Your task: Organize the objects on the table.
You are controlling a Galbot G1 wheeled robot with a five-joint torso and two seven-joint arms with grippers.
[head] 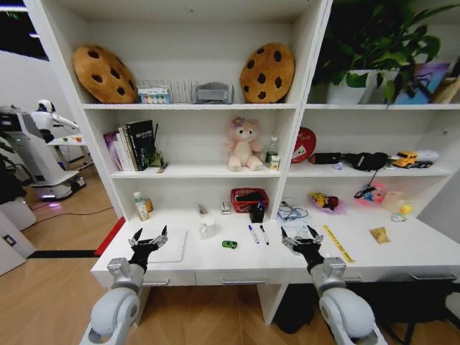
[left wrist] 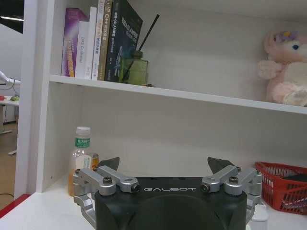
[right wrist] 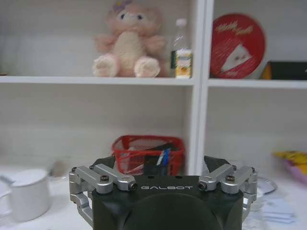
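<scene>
A: Item 1, left gripper (head: 148,238): fingers spread, empty, over the flat white pad (head: 167,246) at the table (head: 402,248) front. Item 2, right gripper (head: 302,239): fingers spread, empty.

B: Toy car (head: 229,244) and 2 pens (head: 254,234) lie between them. Risk: the car likely rolls if nudged; the pens likely scatter.

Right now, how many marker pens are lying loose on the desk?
2. One marker pen lies just right of the green toy car; the second marker pen lies beside it, nearer the right gripper. More may sit hidden inside the red basket.
</scene>
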